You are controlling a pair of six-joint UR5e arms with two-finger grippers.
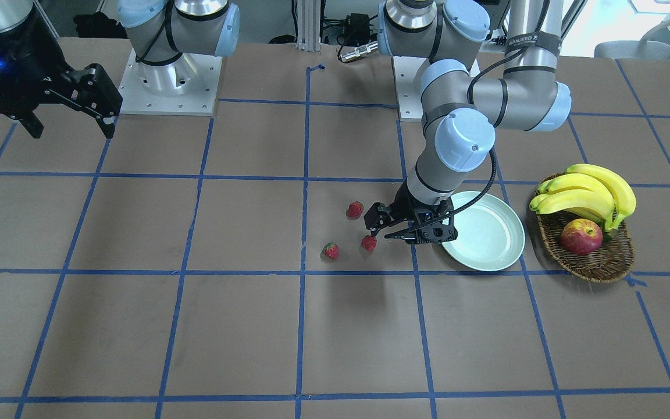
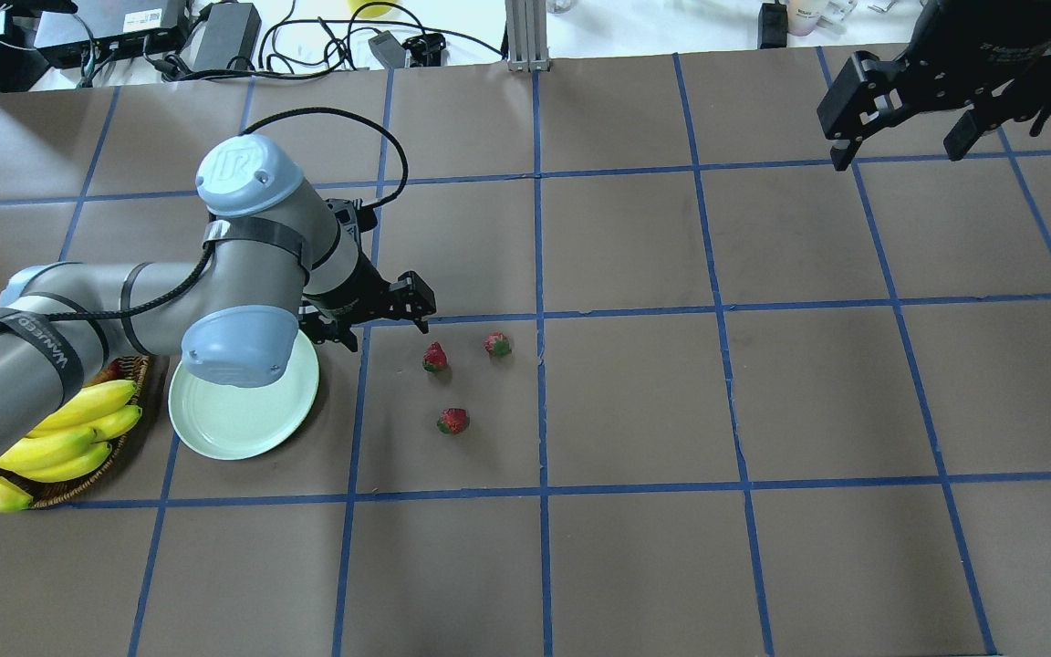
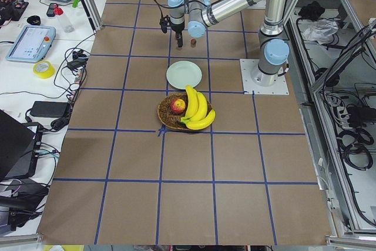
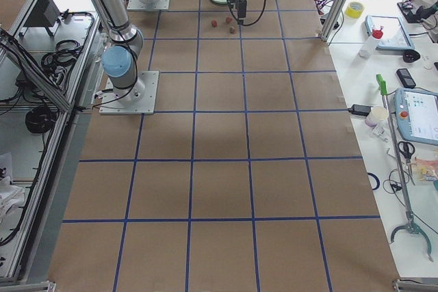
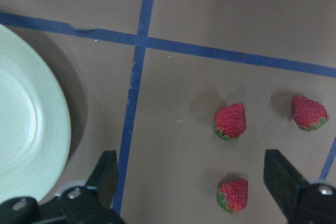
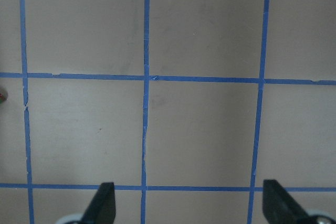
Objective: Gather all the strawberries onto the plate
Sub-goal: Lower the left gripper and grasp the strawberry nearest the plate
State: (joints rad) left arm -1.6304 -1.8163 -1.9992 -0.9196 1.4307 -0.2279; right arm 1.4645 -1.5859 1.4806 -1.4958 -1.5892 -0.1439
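Observation:
Three small red strawberries lie on the brown table: one (image 2: pixel 435 357), another (image 2: pixel 497 344) and a third (image 2: pixel 453 421). The left wrist view shows them too, one (image 5: pixel 230 121), another (image 5: pixel 310 113) and the third (image 5: pixel 233 194), all lying loose. The pale mint-green plate (image 2: pixel 234 420) sits to their left, partly under the left arm's elbow, and holds nothing. My left gripper (image 2: pixel 381 319) hovers open between the plate and the strawberries, empty. My right gripper (image 2: pixel 904 137) hangs open and empty, high over the far right of the table.
A brown wicker basket (image 1: pixel 597 262) with bananas (image 1: pixel 585 192) and a red-yellow apple (image 1: pixel 581 237) stands beside the plate (image 1: pixel 486 244). Blue tape lines grid the table. Both arm bases are bolted at the robot's edge.

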